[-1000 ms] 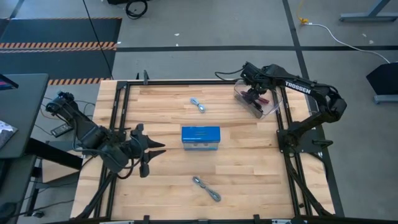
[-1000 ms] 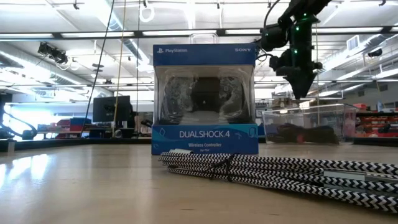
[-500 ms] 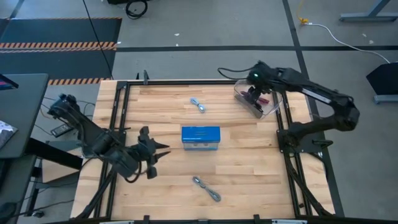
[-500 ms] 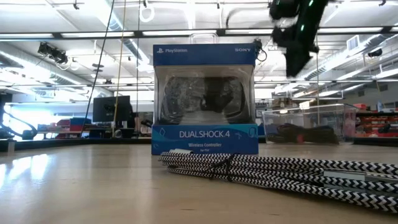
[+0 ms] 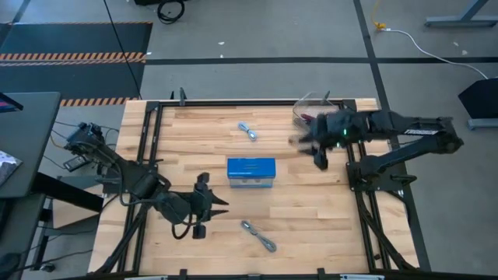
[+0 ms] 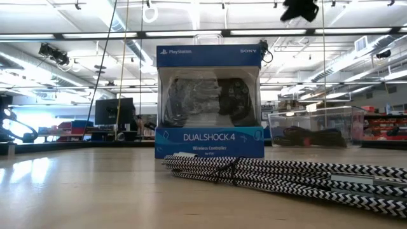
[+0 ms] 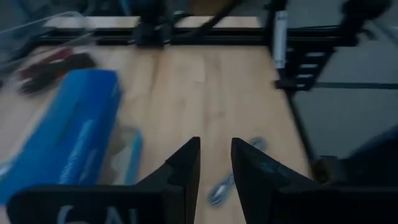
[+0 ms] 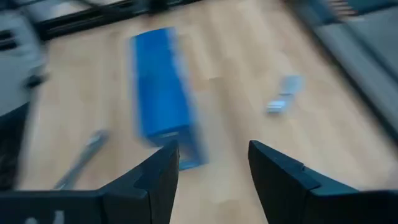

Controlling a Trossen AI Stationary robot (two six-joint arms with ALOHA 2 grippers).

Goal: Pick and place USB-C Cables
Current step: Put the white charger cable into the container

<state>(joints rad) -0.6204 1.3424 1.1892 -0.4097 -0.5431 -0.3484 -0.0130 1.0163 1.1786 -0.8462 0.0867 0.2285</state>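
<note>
1. Fingers of the right gripper (image 8: 211,180) are seen spread apart with nothing between them in the right wrist view; the gripper (image 5: 317,148) hangs blurred over the tabletop (image 5: 311,225) just inward of the clear plastic bin (image 5: 311,101) at the far right corner.
2. Fingers of the left gripper (image 7: 215,165) are seen only narrowly parted, a slim gap between them and nothing gripped; the gripper (image 5: 214,204) sits above the near left part of the tabletop, pointed toward the near edge's middle.
3. A silver-grey USB-C cable (image 5: 259,235) lies near the middle of the near edge, just beyond the left gripper; it is glimpsed past the left fingertips (image 7: 233,180) and as a braided coil (image 6: 267,175) in the low view.
4. A pale blue-white USB-C cable (image 5: 249,131) lies toward the far edge, left of the bin, apart from both grippers.
5. Dark and red cables (image 7: 53,65) are seen inside the bin.
6. The blue DualShock 4 box (image 5: 250,172) stands at the tabletop's centre, between the two loose cables.
7. The step in hand is judged to be an approach: each empty gripper heading for a loose cable.
8. The next move would call for lowering over a bundle, straddling it and closing, while the box is kept clear of.
</note>
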